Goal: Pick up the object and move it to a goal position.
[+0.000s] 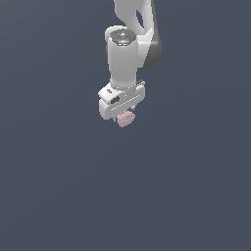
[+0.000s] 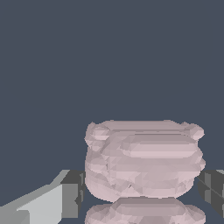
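Pink bumpy object [image 2: 144, 159] sits squeezed between my claw's [image 1: 125, 117] fingers [image 2: 72, 192], so I am holding it. Next I must carry it gently to the goal, which I cannot see.

The white arm [image 1: 128, 49] hangs straight down, wrist vertical. Its end effector [image 1: 125, 116] points downward, fingers [image 2: 72, 192] closed on the pink object [image 1: 126, 119] between them.

plain dark slate-blue ground [image 1: 54, 196], flat and unmarked, filling both views
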Robot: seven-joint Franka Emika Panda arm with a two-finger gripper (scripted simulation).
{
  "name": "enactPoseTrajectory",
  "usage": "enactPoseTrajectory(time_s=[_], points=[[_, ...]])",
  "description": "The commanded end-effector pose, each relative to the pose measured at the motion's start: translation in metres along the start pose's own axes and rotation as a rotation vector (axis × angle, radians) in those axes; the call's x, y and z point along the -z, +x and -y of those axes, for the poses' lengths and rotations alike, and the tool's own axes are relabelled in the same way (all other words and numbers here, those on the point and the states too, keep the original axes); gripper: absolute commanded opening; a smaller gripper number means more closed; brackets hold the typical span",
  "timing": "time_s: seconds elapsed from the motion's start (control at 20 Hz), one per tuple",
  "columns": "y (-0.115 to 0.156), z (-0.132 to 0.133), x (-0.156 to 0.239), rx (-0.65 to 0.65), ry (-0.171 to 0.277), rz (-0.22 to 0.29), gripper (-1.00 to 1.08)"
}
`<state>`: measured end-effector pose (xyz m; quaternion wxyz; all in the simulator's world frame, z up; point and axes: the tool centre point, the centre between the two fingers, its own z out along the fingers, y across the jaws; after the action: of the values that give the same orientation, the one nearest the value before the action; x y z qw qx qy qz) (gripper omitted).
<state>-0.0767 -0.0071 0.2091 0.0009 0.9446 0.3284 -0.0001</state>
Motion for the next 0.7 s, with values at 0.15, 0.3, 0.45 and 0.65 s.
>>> enactPoseTrajectory(time_s=[0.15,0.3,0.45,0.65], points=[[-0.002,0.022,0.048,0.000,0.001,0.000,-1.00],[-0.002,0.031,0.069,0.000,0.001,0.000,-1.00],[-0.002,0.039,0.085,0.000,0.001,0.000,-1.00],[-0.002,0.044,0.100,0.000,0.001,0.000,-1.00]])
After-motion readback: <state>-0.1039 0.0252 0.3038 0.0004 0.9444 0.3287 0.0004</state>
